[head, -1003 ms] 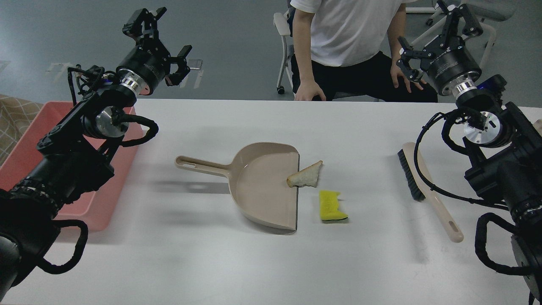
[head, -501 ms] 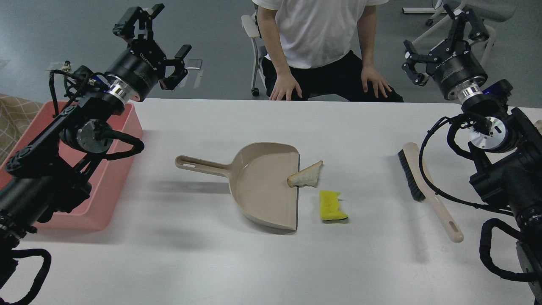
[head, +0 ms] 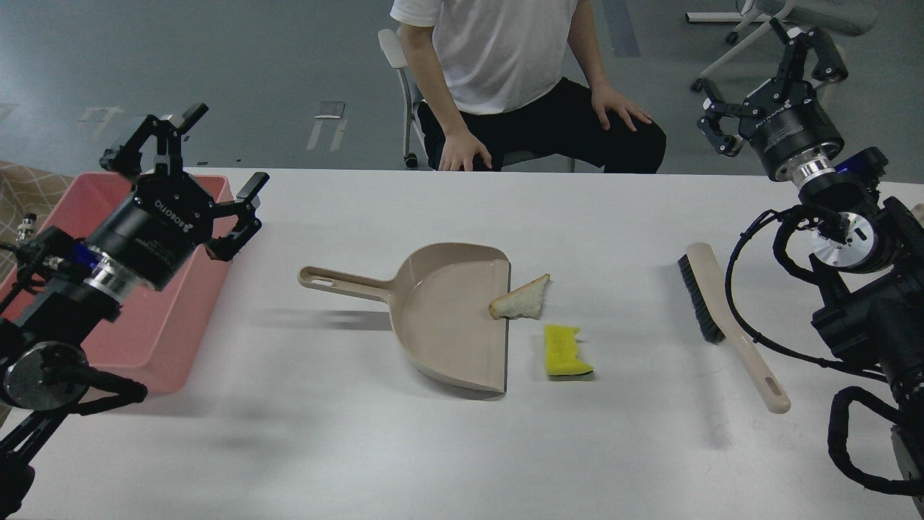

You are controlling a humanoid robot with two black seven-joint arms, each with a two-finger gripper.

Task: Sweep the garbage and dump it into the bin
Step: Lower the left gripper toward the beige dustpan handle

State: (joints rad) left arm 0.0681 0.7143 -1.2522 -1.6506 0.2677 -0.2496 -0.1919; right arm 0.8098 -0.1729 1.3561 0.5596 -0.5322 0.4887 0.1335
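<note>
The garbage lies mid-table: a triangular bread slice leans on the lip of the beige dustpan, and a yellow sponge piece sits just right of that lip. At the left edge stands the salmon-pink bin, partly covered by my left arm. Over the bin's far right corner my left gripper hangs open and holds nothing. My right gripper is raised beyond the table's far right edge, open and empty, well above the beige brush.
The dustpan's handle points left toward the bin. A person sits behind the table's far edge, hands on knees. An office chair stands at the upper right. A patterned cloth shows left of the bin.
My left arm has drawn back and left, bringing its gripper over the bin's far corner. The right gripper drifted slightly right. The person shifted left. Objects on the table have not moved.
</note>
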